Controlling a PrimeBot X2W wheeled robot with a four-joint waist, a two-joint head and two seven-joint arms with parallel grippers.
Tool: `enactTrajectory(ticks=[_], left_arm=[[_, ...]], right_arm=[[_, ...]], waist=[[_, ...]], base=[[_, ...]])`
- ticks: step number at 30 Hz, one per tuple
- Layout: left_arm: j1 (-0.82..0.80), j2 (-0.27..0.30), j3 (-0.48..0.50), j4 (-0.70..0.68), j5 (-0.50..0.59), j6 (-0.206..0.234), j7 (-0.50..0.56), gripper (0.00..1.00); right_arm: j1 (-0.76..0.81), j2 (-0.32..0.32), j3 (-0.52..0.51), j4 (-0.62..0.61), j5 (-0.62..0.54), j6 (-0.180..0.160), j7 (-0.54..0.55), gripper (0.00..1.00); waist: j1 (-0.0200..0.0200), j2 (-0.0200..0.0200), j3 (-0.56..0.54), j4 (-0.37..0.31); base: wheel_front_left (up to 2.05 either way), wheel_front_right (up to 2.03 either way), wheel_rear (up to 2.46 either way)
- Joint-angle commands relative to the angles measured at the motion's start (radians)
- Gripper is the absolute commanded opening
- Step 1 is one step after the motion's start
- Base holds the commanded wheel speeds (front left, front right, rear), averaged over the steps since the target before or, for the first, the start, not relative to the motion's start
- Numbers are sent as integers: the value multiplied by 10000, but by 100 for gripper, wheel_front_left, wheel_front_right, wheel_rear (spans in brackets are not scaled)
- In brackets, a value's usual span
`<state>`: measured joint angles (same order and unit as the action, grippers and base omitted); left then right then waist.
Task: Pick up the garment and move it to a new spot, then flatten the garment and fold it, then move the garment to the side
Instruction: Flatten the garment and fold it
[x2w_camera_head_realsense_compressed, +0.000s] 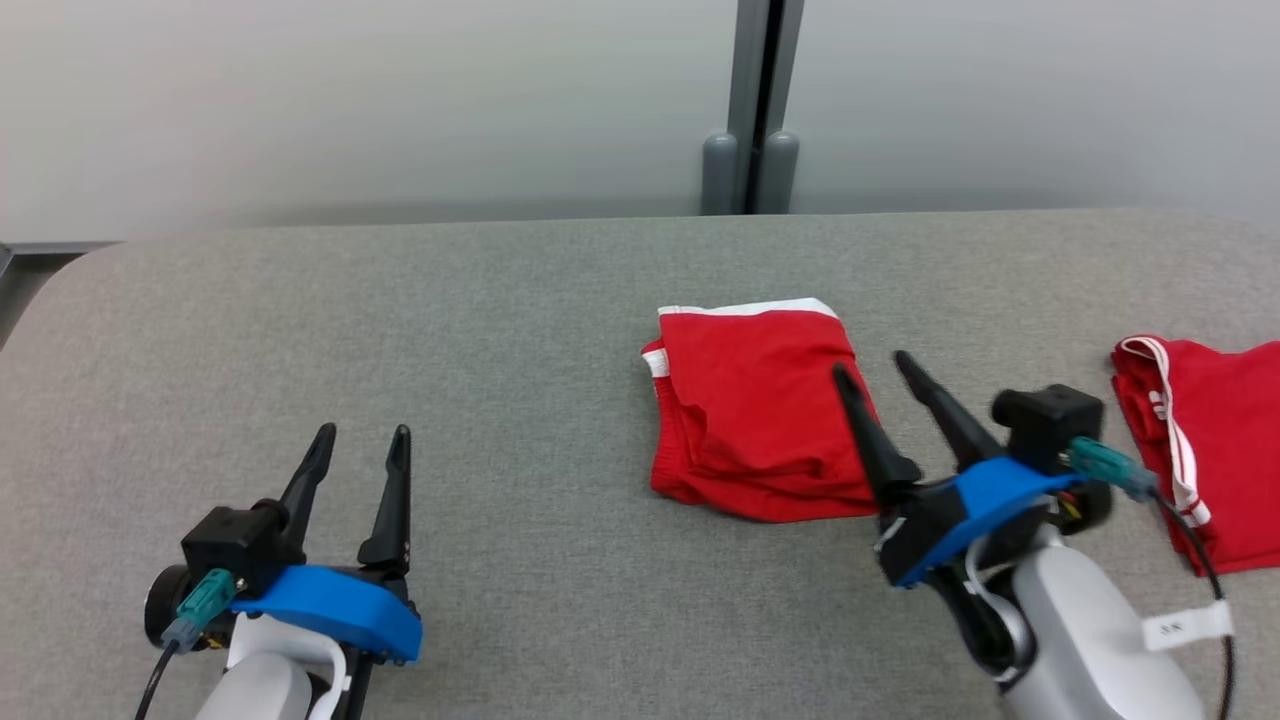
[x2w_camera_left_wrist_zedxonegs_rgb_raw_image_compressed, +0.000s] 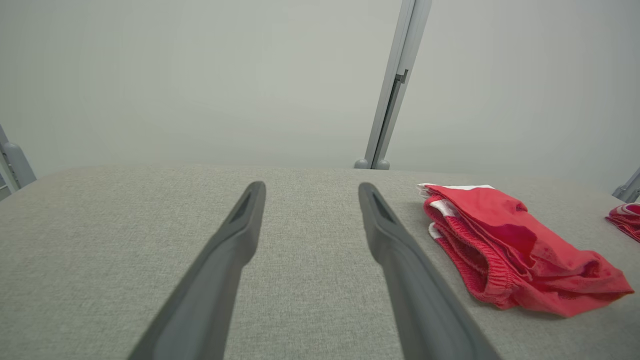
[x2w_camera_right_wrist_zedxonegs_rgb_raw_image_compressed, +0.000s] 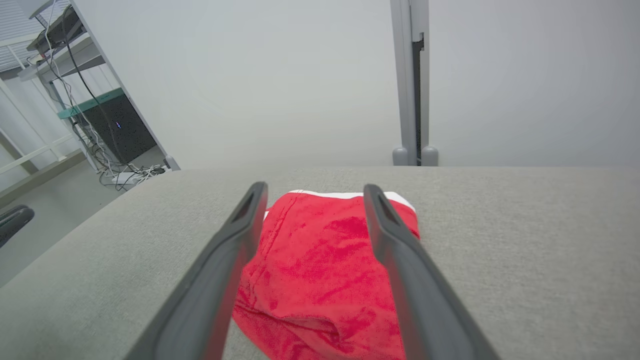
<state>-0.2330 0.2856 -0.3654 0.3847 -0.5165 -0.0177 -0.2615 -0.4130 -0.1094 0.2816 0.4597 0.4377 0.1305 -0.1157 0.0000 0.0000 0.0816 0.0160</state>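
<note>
We see our left pincer (x2w_camera_head_realsense_compressed: 362, 432) and right pincer (x2w_camera_head_realsense_compressed: 870, 365) gaping wide and empty, the right by the folded red garment (x2w_camera_head_realsense_compressed: 750, 400) on the bench (x2w_camera_head_realsense_compressed: 500, 330).

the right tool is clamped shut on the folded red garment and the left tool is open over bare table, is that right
No: the right tool is not shut on the folded red garment. The right wrist view shows its two fingers spread apart, open, with the garment lying ungripped on the table. The left tool is open over bare table, as you said.
</note>
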Motion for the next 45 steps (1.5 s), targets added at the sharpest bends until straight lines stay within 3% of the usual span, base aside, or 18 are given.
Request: enactTrajectory(ticks=[1,7,13,25,45], left_arm=[[193,112,149,-65,-26,70,-34,100],[632,203,518,-217,-102,236,-40,100],[1037,266,882,-298,-169,352,-40,100],[1471,283,1072,-112,-373,505,-10,100],[1607,311,848,-316,-425,630,60,100]], right_arm=[[474,-39,-522,-440,-392,7,125,100],[1950,189,-2434,-2119,-1772,7,869,100],[3008,410,-3221,-3259,-2576,7,1408,100],[3598,554,-3352,-3323,-2759,7,1421,100],[3478,578,-3222,-3012,-2657,7,1510,100]], waist=[[0,0,-144,-182],[0,0,-389,-492],[0,0,-653,-763],[0,0,-963,-1037],[0,0,-844,-797]], base=[[0,0,0],[0,0,0],[0,0,0],[0,0,0],[0,0,0]])
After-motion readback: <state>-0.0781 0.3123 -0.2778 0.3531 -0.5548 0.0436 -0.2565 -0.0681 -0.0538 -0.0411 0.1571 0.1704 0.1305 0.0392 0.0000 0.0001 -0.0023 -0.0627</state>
